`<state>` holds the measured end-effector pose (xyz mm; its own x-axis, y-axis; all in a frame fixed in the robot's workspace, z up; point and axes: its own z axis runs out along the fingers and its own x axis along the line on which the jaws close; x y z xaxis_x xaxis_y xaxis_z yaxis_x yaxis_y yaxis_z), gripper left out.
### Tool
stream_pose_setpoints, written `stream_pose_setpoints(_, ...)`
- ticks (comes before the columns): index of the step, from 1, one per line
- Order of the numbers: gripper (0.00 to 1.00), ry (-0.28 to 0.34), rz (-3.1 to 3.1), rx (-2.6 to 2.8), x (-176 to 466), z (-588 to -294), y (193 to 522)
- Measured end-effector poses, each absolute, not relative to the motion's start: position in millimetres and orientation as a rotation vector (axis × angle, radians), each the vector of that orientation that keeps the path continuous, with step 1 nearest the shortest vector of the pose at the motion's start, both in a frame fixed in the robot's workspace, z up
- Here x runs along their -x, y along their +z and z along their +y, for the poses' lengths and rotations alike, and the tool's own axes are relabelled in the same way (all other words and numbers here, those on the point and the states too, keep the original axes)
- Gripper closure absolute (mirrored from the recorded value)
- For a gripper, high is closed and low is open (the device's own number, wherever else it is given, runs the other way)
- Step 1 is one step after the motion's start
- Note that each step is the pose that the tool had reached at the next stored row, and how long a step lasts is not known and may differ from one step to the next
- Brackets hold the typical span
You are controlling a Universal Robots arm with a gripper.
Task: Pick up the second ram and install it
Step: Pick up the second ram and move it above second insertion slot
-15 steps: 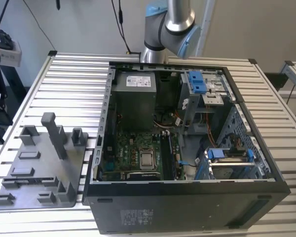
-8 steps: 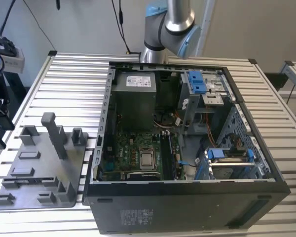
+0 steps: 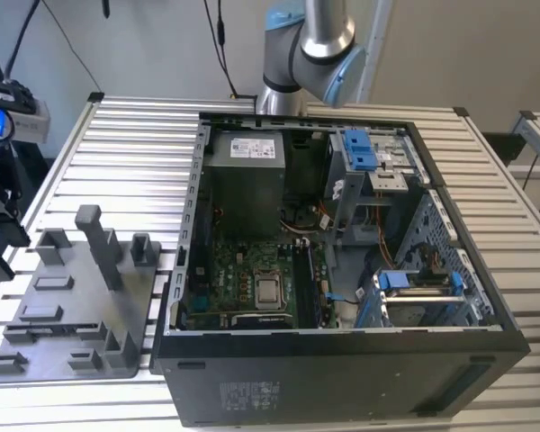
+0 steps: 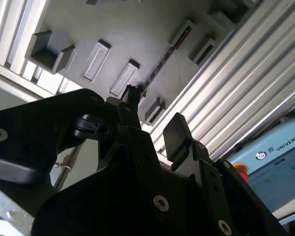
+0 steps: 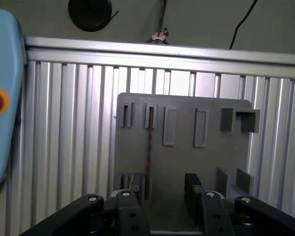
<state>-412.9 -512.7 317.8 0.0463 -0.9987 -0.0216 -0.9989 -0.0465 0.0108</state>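
Fingers (image 5: 192,189) of the black gripper (image 5: 164,189) are seen spread apart in both wrist views, and nothing is clamped between them. The gripper (image 4: 154,108) is poised over a flat grey plastic fixture plate (image 5: 187,162), which is moulded with rectangular slots and raised blocks and is laid on a ribbed aluminium table (image 5: 64,123).

In the first wrist view the second ram (image 5: 149,147), a long, thin memory stick, is presented edge-on as a narrow dark strip. It is stood on its long edge in a slot of the grey plate. In the second wrist view the second ram (image 4: 162,61) is traced as the same kind of strip across the plate towards the tip of one finger. The near end of the stick is found just beside that finger and well apart from the other. Whether it is touched cannot be told.

In the exterior view the fixture plate (image 3: 76,301) is set at the exterior view's left, just beside a black, open-sided computer case (image 3: 342,378) on the same table (image 3: 135,153). Inside the case a large green motherboard (image 3: 238,279) is laid flat, with a square silver processor socket (image 3: 268,290) near its middle and a grey metal power supply box (image 3: 243,180) beyond it. A silver and pale blue robot arm joint (image 3: 310,40) is seen beyond the case. A pale blue pendant with a red button (image 5: 0,73) is caught beside the table in the first wrist view.
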Motion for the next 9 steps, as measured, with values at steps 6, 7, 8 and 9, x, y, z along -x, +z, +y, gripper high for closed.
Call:
stream_pose_setpoints(6,0.52,0.008,2.155,2.259,412.8,-512.4,311.6)
stream_pose_setpoints(7,0.52,0.008,2.155,2.259,412.9,-512.3,310.7)
stream_pose_setpoints(8,0.52,0.008,2.155,2.259,412.9,-512.3,309.6)
stream_pose_setpoints(9,0.52,0.008,2.155,2.26,412.9,-512.3,308.3)
